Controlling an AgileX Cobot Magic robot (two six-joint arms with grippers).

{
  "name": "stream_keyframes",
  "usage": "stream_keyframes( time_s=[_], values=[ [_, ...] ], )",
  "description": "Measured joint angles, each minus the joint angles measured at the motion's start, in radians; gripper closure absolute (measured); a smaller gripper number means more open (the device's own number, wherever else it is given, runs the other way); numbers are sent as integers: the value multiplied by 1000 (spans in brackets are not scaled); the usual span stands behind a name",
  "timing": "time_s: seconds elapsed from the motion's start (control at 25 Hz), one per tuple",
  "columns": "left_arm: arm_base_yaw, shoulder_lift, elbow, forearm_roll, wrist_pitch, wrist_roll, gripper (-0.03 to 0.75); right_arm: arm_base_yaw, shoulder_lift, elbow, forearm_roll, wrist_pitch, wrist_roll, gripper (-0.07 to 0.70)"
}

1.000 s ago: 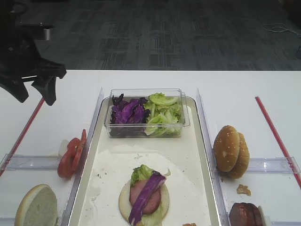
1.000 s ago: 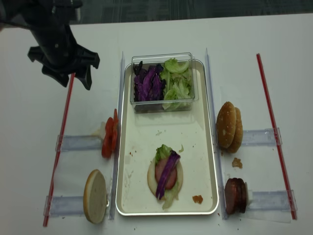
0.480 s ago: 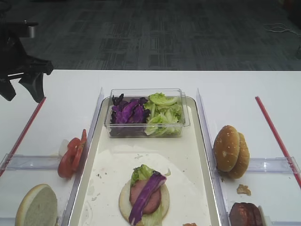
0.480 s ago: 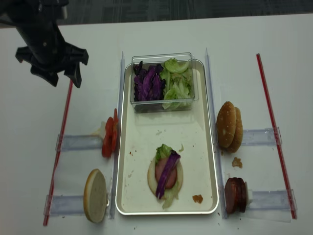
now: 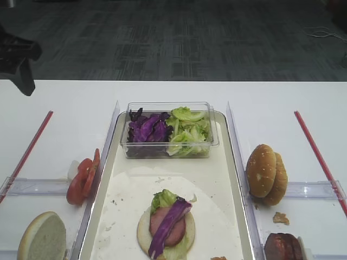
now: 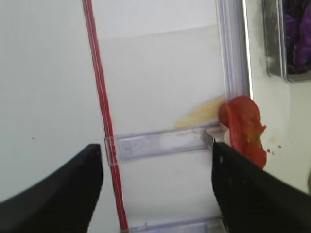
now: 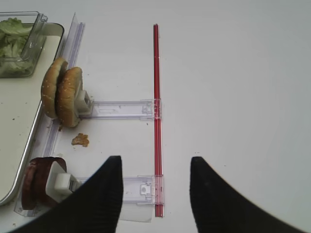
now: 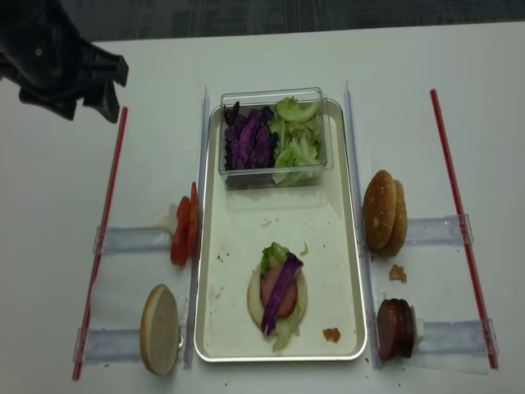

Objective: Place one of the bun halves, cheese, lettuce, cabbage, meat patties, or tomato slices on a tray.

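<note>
The tomato slices [image 8: 184, 231] stand on edge in a clear holder just outside the left rim of the tray [image 8: 210, 320], their row running along that rim. The left gripper [image 6: 155, 189], jaws wide apart and holding nothing, hovers well behind and to the left of them. The right gripper [image 7: 155, 194], also spread and empty, hangs well beyond the tray's right rim, so the left arm is nearer

Two high views over one shared tray [image 8: 212, 246] (wrist cameras downward, closer)
</note>
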Motion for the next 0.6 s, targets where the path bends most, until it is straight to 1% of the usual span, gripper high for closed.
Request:
stream_keyframes(
  time_s=[0.4, 0.6],
  values=[
    [0, -285, 317, 0, 6, -2, 260, 0, 0, 0, 0, 0, 0, 281],
    [0, -399, 453, 0, -18, -2, 259, 0, 0, 0, 0, 0, 0, 281]
  ],
)
